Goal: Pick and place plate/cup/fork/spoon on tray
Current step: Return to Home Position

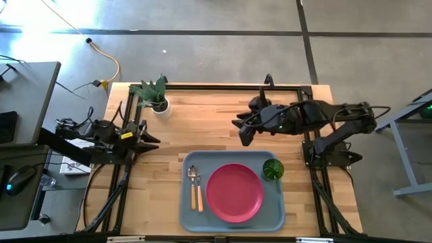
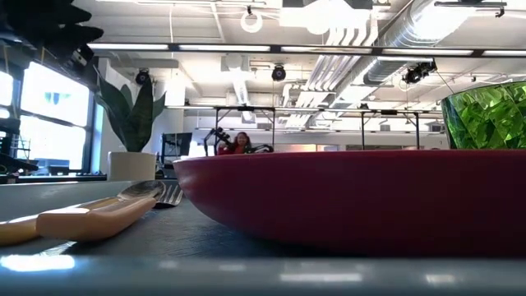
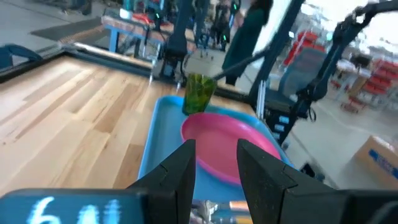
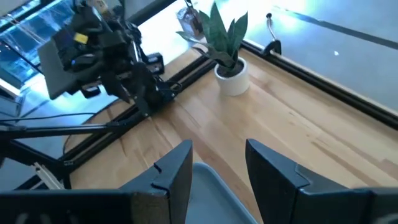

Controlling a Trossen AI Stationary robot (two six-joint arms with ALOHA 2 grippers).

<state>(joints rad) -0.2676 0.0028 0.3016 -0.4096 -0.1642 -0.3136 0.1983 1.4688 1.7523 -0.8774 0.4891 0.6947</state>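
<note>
Fork point(image 1: 199, 189) (tines barely visible) beside spoon point(image 1: 193, 186) on tray point(image 1: 231, 223); right pincer point(image 1: 243, 133) empty, fingers apart.

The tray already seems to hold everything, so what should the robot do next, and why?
Probably just pull the right gripper back to rest. The plate, cup, fork and spoon all sit on the tray, and both grippers are open and empty.

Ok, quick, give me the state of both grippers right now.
Left gripper: open, holding nothing, waiting at the table's left edge.
Right gripper: open, holding nothing, above the table just beyond the tray.
</note>
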